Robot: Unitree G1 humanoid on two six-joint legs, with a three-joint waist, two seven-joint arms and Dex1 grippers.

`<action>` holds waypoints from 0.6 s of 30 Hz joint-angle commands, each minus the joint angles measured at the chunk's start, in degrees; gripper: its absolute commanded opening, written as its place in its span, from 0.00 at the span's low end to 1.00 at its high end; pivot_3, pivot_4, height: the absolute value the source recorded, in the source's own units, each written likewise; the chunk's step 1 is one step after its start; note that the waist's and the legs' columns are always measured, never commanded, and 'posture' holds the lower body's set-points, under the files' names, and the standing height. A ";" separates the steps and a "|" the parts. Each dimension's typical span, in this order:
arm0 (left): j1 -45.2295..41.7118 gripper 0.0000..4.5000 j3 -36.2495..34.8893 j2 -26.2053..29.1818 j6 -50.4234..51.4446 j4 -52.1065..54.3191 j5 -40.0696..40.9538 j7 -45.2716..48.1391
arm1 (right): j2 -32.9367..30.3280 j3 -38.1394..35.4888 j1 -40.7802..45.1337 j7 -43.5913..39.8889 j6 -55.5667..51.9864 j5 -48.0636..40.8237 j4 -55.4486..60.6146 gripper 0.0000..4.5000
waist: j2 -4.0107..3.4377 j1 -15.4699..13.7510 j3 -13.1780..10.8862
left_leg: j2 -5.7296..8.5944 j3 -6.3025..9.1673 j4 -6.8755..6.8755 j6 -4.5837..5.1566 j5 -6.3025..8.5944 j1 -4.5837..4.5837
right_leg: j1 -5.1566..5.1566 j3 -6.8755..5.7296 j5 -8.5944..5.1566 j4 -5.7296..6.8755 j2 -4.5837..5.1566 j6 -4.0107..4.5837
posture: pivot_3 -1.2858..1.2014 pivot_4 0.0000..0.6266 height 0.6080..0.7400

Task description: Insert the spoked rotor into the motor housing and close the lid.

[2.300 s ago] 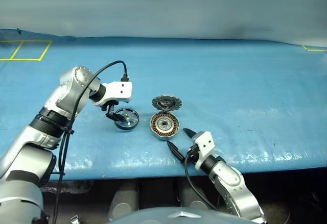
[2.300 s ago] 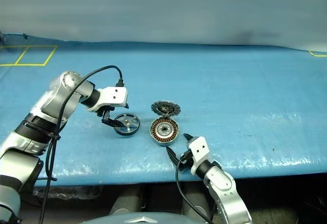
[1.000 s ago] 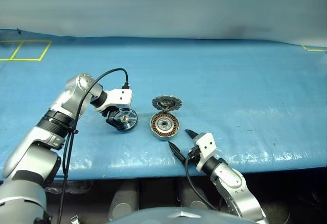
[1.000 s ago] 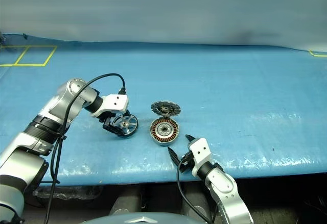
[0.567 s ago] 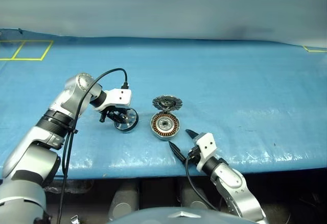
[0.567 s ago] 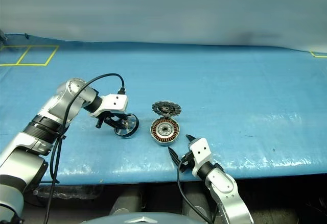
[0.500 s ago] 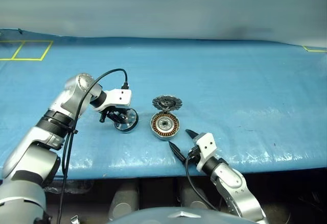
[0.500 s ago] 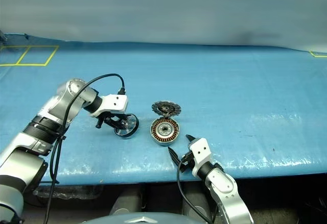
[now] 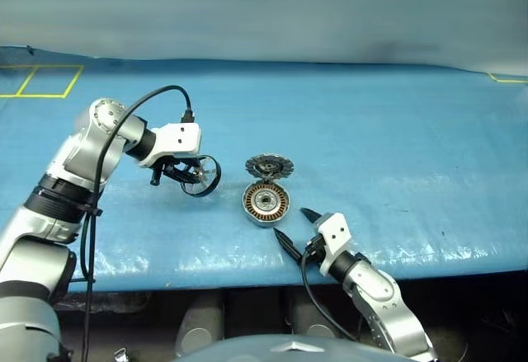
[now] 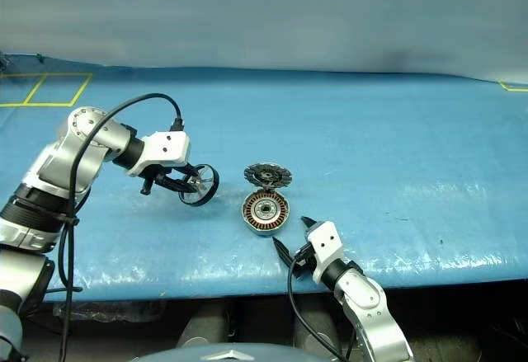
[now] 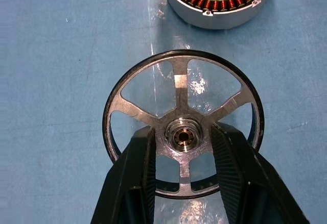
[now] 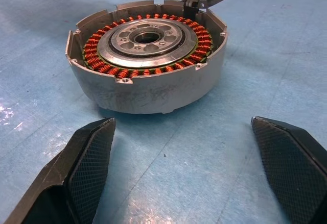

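Observation:
My left gripper (image 9: 183, 174) is shut on the spoked rotor (image 9: 200, 176), its two fingers pinching the silver hub (image 11: 183, 136) from both sides. The rotor hangs a little above the blue cloth, left of the motor housing (image 9: 266, 204). The housing sits open, showing its copper windings and silver centre bearing (image 12: 145, 36). Its lid (image 9: 269, 166) stands tilted up on the hinge at the far side, ribbed face showing. Just in front of the housing, my right gripper (image 12: 183, 122) is open near the cloth with nothing between its fingers (image 12: 87, 168).
A blue cloth (image 9: 371, 148) covers the table, and its front edge (image 9: 412, 267) runs just on the near side of my right gripper. Yellow tape squares (image 9: 41, 82) lie at the far left corner, with another yellow mark (image 9: 505, 79) at the far right.
The left gripper was open around the rotor lying on the cloth. It has shut on the hub and lifted the rotor up and slightly to the left. The right arm has stayed put.

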State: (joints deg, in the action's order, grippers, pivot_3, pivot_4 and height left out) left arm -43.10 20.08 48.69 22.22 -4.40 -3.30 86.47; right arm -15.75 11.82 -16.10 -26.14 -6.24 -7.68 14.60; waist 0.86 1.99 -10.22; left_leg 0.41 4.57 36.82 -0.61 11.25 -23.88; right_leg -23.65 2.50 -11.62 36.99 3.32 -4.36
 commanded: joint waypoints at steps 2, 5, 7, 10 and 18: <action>1.32 0.29 -3.17 2.80 2.61 6.79 4.22 1.80 | -0.75 -1.80 -0.13 -0.48 0.27 -1.17 2.00 1.00 | 0.00 0.00 0.00 | 0.00 0.00 -0.05 0.00 0.00 0.01 | 0.00 0.00 0.00 -0.01 0.00 0.00 | 0.52 0.24 1.00; 2.12 0.29 -4.04 2.53 5.99 9.88 7.30 1.67 | -1.07 -2.22 -0.07 -0.74 0.21 -1.32 1.85 1.00 | 0.00 -0.03 0.00 | -0.01 -0.01 -0.07 0.00 0.00 0.02 | -0.01 0.00 -0.01 -0.01 0.00 0.01 | 0.52 0.24 1.00; 2.66 0.29 -3.94 1.68 7.72 11.53 8.83 0.82 | -1.30 -2.51 -0.07 -0.93 0.22 -1.47 1.85 1.00 | 0.00 -0.08 0.00 | 0.00 -0.01 -0.05 0.00 0.00 0.01 | 0.00 0.00 -0.01 -0.01 0.00 0.01 | 0.52 0.24 1.00; 2.75 0.29 -2.46 -0.73 10.90 13.30 10.19 -1.50 | -1.69 -3.05 -0.12 -1.44 0.65 -2.05 1.86 1.00 | 0.01 -0.16 0.00 | 0.00 -0.01 -0.02 0.00 0.00 0.02 | 0.02 0.00 -0.01 -0.02 0.01 0.01 | 0.52 0.24 1.00; -0.59 0.29 5.06 -6.70 14.37 13.56 8.06 -4.77 | -3.19 -4.28 -1.36 -5.82 2.58 -5.39 3.39 1.00 | 0.03 -0.25 -0.02 | 0.01 -0.02 -0.01 0.00 0.00 0.01 | 0.03 0.00 -0.01 -0.02 -0.01 0.01 | 0.52 0.24 1.00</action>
State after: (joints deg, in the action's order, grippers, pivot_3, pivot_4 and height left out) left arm -41.34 25.14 42.28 36.28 7.90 5.06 81.84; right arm -18.72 8.18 -17.28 -30.59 -5.45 -11.51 14.78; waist 0.88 1.74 -10.24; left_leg 0.41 4.55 36.82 -0.61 11.25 -23.87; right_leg -23.62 2.49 -11.63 36.97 3.31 -4.36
